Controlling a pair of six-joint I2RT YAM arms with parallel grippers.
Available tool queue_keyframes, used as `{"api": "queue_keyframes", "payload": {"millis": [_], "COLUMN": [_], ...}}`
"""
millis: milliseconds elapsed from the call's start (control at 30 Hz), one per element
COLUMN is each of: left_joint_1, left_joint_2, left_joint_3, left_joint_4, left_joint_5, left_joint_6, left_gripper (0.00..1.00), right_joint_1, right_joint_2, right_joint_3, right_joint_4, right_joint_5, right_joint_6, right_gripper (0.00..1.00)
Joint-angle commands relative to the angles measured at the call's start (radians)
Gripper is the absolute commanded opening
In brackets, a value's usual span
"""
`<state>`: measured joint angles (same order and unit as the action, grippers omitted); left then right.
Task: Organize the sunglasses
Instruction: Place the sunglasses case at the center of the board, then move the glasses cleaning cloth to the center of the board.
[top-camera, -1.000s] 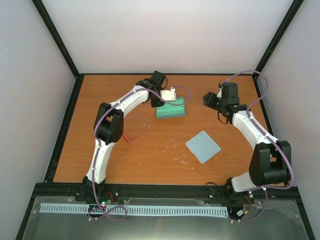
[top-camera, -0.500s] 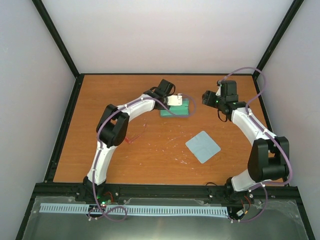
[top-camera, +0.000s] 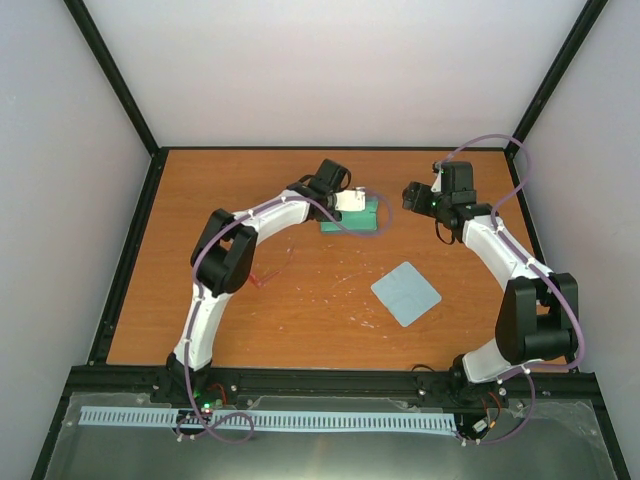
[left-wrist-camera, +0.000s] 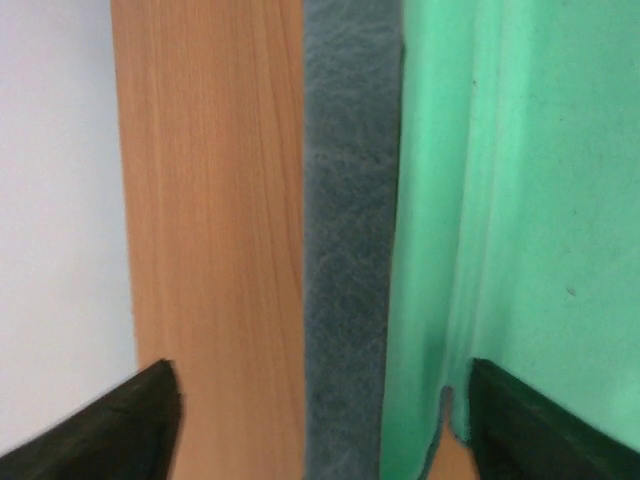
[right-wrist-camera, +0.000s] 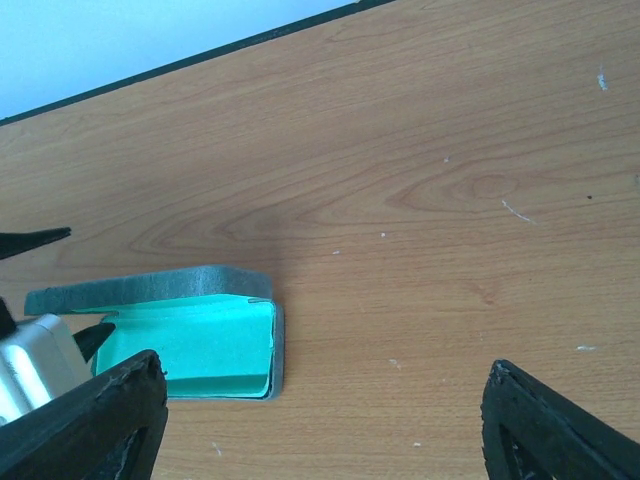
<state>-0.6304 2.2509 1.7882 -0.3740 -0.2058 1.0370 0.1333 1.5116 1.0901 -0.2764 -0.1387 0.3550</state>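
1. Red, thin sunglasses (top-camera: 264, 276) lie flat on the table (top-camera: 300, 322), beside the elbow of the left arm (top-camera: 224, 252), apart from the case (top-camera: 356, 217).
2. Scratched orange-brown wooden table; pale walls (top-camera: 330, 70).
3. The left gripper (left-wrist-camera: 320, 372) is released, astride the case wall; the right gripper (right-wrist-camera: 322, 366) is spread and empty.

Grey case edge (left-wrist-camera: 350, 250) mid-frame, green lining (left-wrist-camera: 520, 200) right, wood table (left-wrist-camera: 210, 200) left; fingers (left-wrist-camera: 110, 430) spread apart.

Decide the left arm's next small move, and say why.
Probably lift the left gripper clear of the case: it lies open, lining up, the jaws stand apart, and the sunglasses lie untouched beside that arm.
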Motion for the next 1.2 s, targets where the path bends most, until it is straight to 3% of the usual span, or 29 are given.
{"api": "queue_keyframes", "payload": {"millis": [0, 33, 100, 200, 367, 433, 667, 833, 1167], "left_joint_1": [-0.018, -0.019, -0.022, -0.024, -0.024, -0.024, 0.03, 0.113, 0.16], "left_joint_2": [-0.1, -0.113, -0.141, -0.176, -0.234, -0.259, -0.275, -0.273, -0.324], "left_joint_3": [-0.023, -0.032, -0.034, -0.015, 0.049, 0.045, 0.033, 0.04, -0.034], "left_joint_4": [0.034, 0.045, 0.055, 0.04, -0.051, -0.067, -0.129, -0.186, -0.153], "left_joint_5": [-0.002, 0.0, -0.002, -0.003, 0.016, 0.027, 0.107, 0.206, 0.241], "left_joint_6": [-0.037, -0.05, -0.089, -0.177, -0.364, -0.416, -0.529, -0.588, -0.584], "left_gripper": [0.83, 0.89, 0.91, 0.94, 0.93, 0.94, 0.94, 0.93, 0.93], "right_joint_1": [0.003, 0.003, 0.001, -0.008, -0.001, 0.035, 0.265, 0.319, 0.369], "right_joint_2": [-0.012, -0.01, -0.004, 0.009, 0.043, 0.049, 0.046, 0.054, 0.204], "right_joint_3": [-0.009, -0.005, 0.005, 0.012, 0.049, 0.043, -0.07, -0.14, -0.105], "right_joint_4": [-0.019, -0.033, -0.078, -0.151, -0.339, -0.42, -0.572, -0.562, -0.518], "right_joint_5": [0.025, 0.036, 0.056, 0.073, -0.038, -0.062, -0.022, -0.031, 0.003], "right_joint_6": [-0.005, -0.003, -0.004, -0.024, -0.118, -0.145, -0.06, -0.002, 0.023], "right_gripper": [0.84, 0.84, 0.83, 0.73, 0.19, 0.04, 0.03, 0.03, 0.03]}}
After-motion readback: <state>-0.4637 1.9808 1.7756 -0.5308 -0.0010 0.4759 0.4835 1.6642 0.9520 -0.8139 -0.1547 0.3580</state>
